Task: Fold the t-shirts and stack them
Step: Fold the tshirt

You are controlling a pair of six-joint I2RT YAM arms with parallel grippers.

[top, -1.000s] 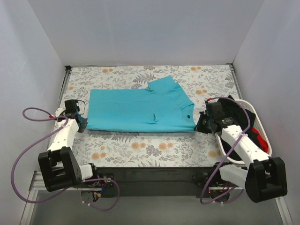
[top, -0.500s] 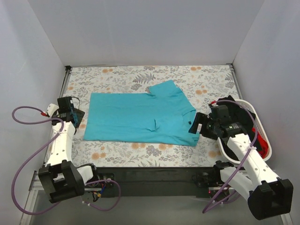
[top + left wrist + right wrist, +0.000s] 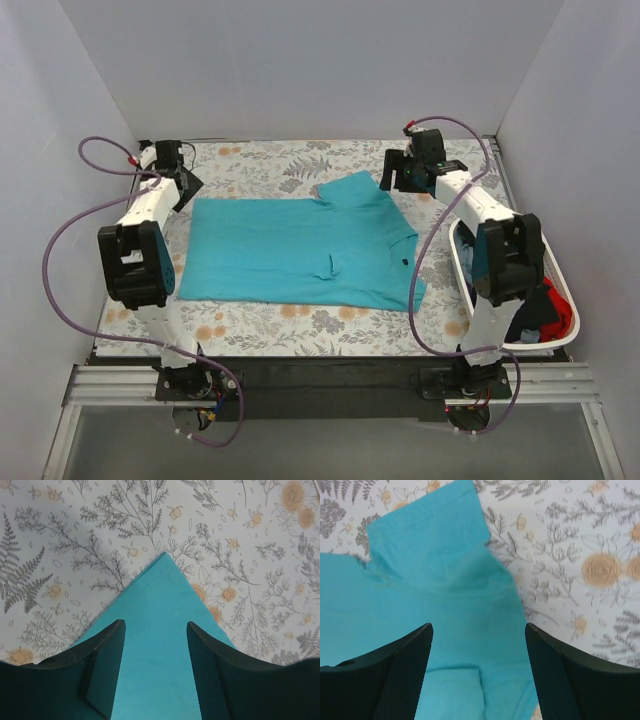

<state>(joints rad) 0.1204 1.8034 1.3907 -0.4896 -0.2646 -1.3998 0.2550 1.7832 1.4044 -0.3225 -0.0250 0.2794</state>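
Status: early in the task. One teal shirt (image 3: 290,250) lies flat on the floral cloth (image 3: 260,160) in the middle of the table. It reads as a long rectangle with a single sleeve (image 3: 432,530) sticking out at the far right corner. My judgement is that it is spread out or folded once lengthwise, not yet brought down to a compact packet. No stack exists anywhere on the cloth.

A black shirt (image 3: 532,312) and a red shirt (image 3: 564,320) sit bunched in the white basket (image 3: 548,345) at the right, unfolded. So at least two more shirts are left to take out, fold and stack, plus the remaining folds on the teal one.

Left gripper (image 3: 186,184): over the far left corner of the teal shirt. In the wrist view its fingers (image 3: 105,670) are spread apart with the pointed corner of the cloth showing between them, and nothing is pinched.

Right gripper (image 3: 392,176): over the far right end, at the sleeve. Its fingers (image 3: 400,680) are spread wide above the sleeve and shoulder, and nothing is pinched. Neither pair touches the fabric.

Writing and labels: none readable. A small dark mark (image 3: 404,262) sits near the right edge of the teal shirt, too small to make out. No brand shows on the arms or the basket.
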